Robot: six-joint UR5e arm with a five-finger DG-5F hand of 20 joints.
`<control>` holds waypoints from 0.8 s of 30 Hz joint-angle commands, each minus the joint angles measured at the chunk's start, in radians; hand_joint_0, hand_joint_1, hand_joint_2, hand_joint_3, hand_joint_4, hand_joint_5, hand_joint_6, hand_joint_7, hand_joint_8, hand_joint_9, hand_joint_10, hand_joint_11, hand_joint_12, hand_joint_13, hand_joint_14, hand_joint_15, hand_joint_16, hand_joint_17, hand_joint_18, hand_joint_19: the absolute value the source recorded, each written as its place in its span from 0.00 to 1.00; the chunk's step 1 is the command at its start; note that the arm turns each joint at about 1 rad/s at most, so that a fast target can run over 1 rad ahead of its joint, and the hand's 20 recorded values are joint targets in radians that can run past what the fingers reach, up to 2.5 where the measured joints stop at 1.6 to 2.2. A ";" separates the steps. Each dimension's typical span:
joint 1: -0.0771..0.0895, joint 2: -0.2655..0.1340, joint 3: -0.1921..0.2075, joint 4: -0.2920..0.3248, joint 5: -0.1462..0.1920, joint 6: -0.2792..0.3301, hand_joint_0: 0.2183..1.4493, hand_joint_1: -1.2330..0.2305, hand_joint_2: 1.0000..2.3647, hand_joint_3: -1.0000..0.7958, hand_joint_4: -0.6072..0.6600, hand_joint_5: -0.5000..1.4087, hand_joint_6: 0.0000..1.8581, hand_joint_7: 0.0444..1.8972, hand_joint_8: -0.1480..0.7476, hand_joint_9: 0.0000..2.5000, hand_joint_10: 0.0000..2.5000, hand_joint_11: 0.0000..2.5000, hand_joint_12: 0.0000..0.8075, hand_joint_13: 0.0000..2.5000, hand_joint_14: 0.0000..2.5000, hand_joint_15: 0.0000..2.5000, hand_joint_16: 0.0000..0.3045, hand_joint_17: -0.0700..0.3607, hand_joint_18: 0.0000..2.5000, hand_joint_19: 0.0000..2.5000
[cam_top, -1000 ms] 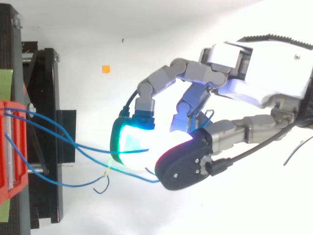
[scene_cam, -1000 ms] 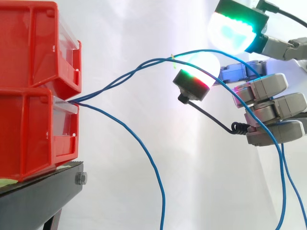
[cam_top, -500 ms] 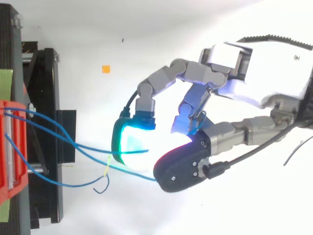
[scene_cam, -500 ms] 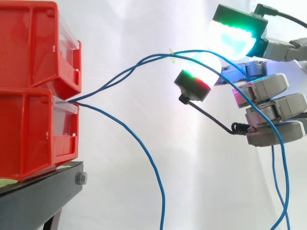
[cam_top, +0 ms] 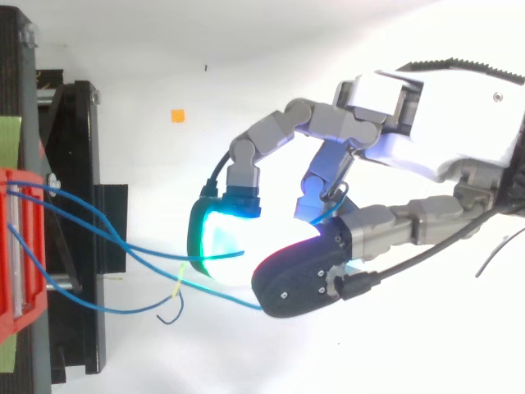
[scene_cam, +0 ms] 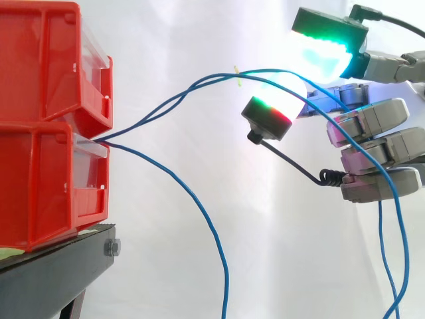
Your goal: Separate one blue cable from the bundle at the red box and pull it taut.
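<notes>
- Black stand (scene_cam: pixel 56 276) carries the load. It sits lower left in the side view and along the left edge in the top view.
- Lower bin (scene_cam: pixel 40 186): red, sits directly on the stand top, front facing right.
- Upper bin (scene_cam: pixel 46 60): red, stacked on the lower bin and touching it, not on the stand itself.
- Bolt (scene_cam: pixel 111 248) on the stand's front edge, below the lower bin's front corner.
- Green tape (cam_top: pixel 8 135) on the stand beside the bins.
- White surface (cam_top: pixel 246 49) under the stand. A small orange square (cam_top: pixel 177 116) lies on it, apart from the stand.
</notes>
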 commanded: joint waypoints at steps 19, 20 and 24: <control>0.000 -0.019 0.001 0.009 -0.005 0.003 0.30 0.34 0.01 0.49 0.35 0.23 0.46 0.52 0.54 0.55 0.00 0.56 0.45 0.53 0.01 0.51 0.16 0.41 0.51 0.47; 0.000 -0.019 0.000 0.014 -0.003 0.003 0.30 0.34 0.01 0.49 0.35 0.23 0.46 0.52 0.53 0.57 0.00 0.58 0.45 0.54 0.01 0.52 0.16 0.41 0.51 0.47; 0.000 -0.019 0.000 0.022 -0.003 0.004 0.30 0.35 0.01 0.49 0.35 0.23 0.47 0.52 0.49 0.58 0.12 0.60 0.44 0.56 0.00 0.59 0.15 0.41 0.51 0.49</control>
